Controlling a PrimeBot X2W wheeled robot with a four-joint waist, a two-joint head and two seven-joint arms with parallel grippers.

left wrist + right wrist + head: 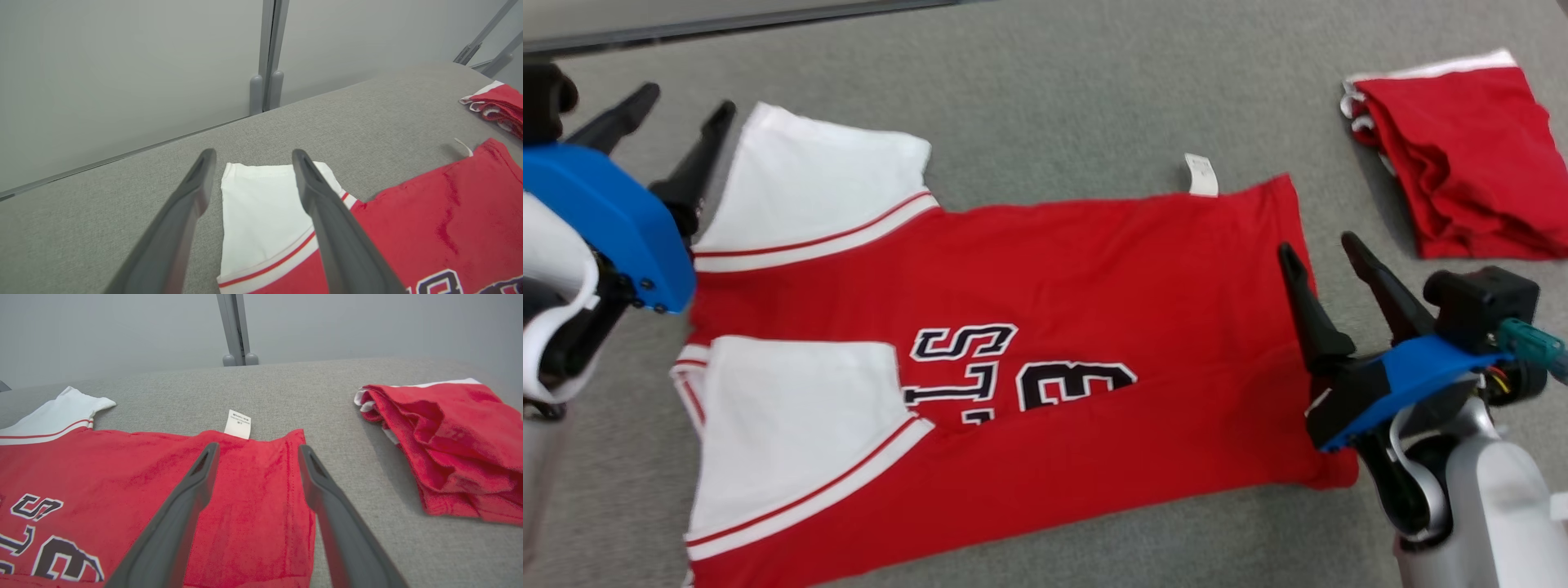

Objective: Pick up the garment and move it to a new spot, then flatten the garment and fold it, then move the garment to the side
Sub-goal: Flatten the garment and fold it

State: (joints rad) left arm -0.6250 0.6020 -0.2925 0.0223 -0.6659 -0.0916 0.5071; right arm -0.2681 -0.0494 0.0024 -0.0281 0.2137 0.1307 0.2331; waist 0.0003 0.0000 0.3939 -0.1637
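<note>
A red jersey garment [1045, 269] with white sleeves and black lettering lies spread on the grey table, its front edge folded back over the lettering. My left gripper [682, 102] hovers open by the far white sleeve [261, 212], nothing between its fingers. At the garment's hem, my right gripper [1323, 245] also stands open and empty above the red cloth [253, 498]. A small white label [238, 423] sticks out past the hem's far corner.
A second red garment [1462, 155] lies folded at the far right of the table [1094, 82], also seen in the right wrist view [449, 445]. A pale wall and a grey post [267, 53] rise behind the table's far edge.
</note>
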